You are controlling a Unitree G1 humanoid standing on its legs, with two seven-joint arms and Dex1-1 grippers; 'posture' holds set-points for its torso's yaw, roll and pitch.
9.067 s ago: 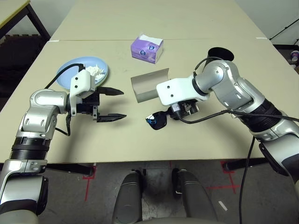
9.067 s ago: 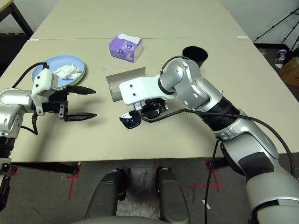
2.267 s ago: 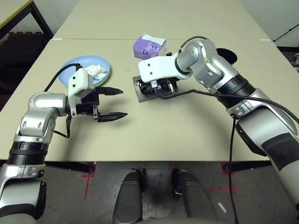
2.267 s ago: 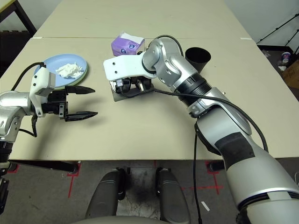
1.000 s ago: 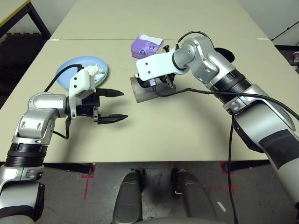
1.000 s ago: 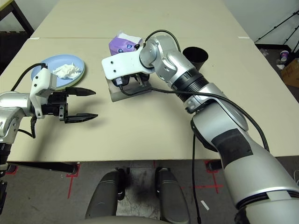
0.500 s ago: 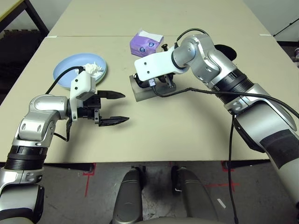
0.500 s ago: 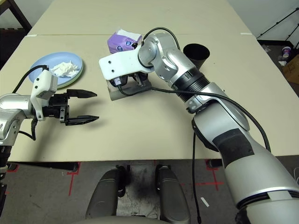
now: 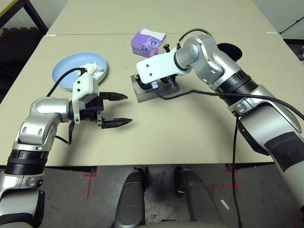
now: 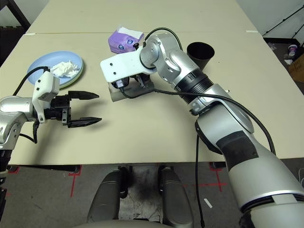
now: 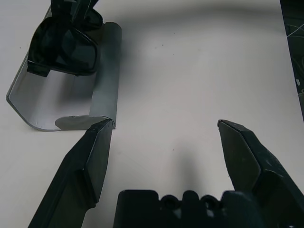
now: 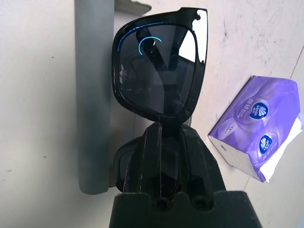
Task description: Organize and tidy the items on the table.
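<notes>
Gripping glossy black sunglasses over the open grey case, right tool; left tool wide.

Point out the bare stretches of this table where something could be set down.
Bare table: the wide near strip between the open left hand and the right forearm, and the far side beyond the tissue pack. Crowded: around the glasses case, where the right hand holds the sunglasses.
</notes>
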